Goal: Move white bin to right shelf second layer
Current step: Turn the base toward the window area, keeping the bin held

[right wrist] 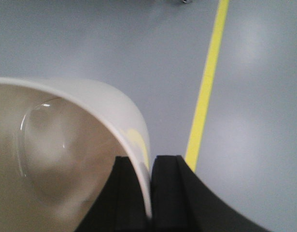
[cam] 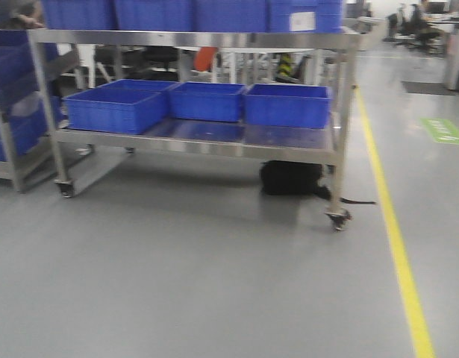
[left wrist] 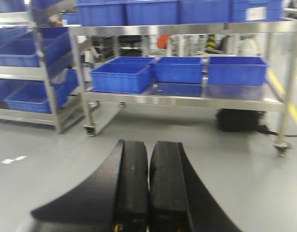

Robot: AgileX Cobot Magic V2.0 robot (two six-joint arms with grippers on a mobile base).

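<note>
1. Right wrist-mounted view: shows right gripper point(right wrist: 150, 166) clenched on one wall of cream-white glossy plastic bin point(right wrist: 90, 111), one finger inside the rim and one outside. Bin is held over grey floor point(right wrist: 90, 38), left of painted yellow floor line point(right wrist: 206, 96).
2. Left wrist-mounted view: shows left gripper point(left wrist: 148, 162) closed, pads pressed together, grasping nothing.
3. Far ahead: stainless-steel cart on castors point(cam: 199, 145) carrying blue rectangular crates point(cam: 113, 108), with black bag point(cam: 291, 179) on the floor beneath its right end.
4. Sloping roller level of the right shelf: not made out in any view. Judged mid-carry, placing not yet begun.
5. Risk of slip: only a thin, glossy wall is pinched near the rim, so a jolt from the mobile base could let the bin slide out or swing down.
6. Risk of collision: most of the bin sits left of the fingers, so it could clip a steel post if swung close to a frame.
7. Risk of wrong target: could mistake the flat-shelved cart ahead for the roller rack.
</note>
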